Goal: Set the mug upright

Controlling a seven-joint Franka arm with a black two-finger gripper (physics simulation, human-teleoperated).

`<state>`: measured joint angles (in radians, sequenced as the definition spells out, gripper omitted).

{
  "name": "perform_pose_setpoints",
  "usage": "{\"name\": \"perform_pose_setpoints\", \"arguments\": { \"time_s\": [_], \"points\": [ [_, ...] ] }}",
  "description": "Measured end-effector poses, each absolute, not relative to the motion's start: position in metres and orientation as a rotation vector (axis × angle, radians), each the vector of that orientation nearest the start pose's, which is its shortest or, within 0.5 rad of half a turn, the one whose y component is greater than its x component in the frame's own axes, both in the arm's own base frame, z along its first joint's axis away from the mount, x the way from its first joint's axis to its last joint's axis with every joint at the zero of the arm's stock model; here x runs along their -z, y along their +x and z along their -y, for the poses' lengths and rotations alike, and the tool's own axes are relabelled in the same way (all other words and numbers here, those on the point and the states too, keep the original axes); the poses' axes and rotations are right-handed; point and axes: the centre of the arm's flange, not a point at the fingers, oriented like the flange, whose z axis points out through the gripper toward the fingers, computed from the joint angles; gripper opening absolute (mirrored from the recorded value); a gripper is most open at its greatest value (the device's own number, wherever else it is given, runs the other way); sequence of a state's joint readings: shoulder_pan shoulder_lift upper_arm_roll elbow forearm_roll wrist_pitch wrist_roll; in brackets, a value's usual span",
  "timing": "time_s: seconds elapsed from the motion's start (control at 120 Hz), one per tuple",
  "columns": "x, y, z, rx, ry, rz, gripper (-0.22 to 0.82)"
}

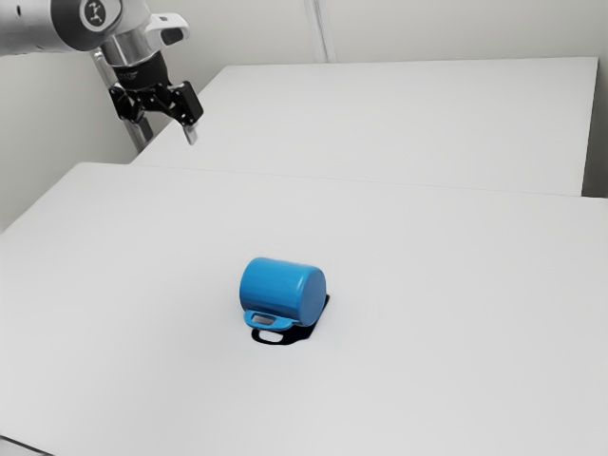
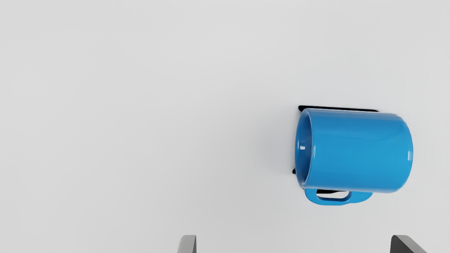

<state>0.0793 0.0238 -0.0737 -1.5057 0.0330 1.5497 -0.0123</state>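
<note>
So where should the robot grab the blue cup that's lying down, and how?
I'd bring my open gripper in at the open end of the mug and pinch the top of its rim, one finger inside, one outside. It lies on its side, and its wall looks thin. The handle juts out sideways, so it's probably a worse hold.

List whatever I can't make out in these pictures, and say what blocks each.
- Blue mug, side against the table: hidden beneath the mug, both views.
- Mug's inside floor: hidden by its wall, wrist view.
- Gripper: mostly cut off by the wrist view's bottom edge.
- Robot arm: cut off by the exterior view's left edge.
- Arm's round emblem: too small to read, exterior view.
</note>
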Motion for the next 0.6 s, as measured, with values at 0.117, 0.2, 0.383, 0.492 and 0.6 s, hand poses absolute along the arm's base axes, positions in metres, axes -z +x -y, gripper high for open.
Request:
{"name": "perform_pose_setpoints", "arguments": {
  "time_s": [0.117,0.2,0.383,0.492,0.6],
  "points": [
    [-0.641,0.562,-0.008,0.051,-3.111,0.033,0.60],
    [-0.642,0.562,-0.008,0.061,-3.109,0.033,0.60],
    [-0.634,0.560,-0.007,0.049,-3.109,0.033,0.60],
    [-0.607,0.559,-0.006,-0.024,-3.127,0.039,0.60],
    [-0.578,0.555,-0.004,-0.100,-3.160,0.051,0.60]
  ]
}}
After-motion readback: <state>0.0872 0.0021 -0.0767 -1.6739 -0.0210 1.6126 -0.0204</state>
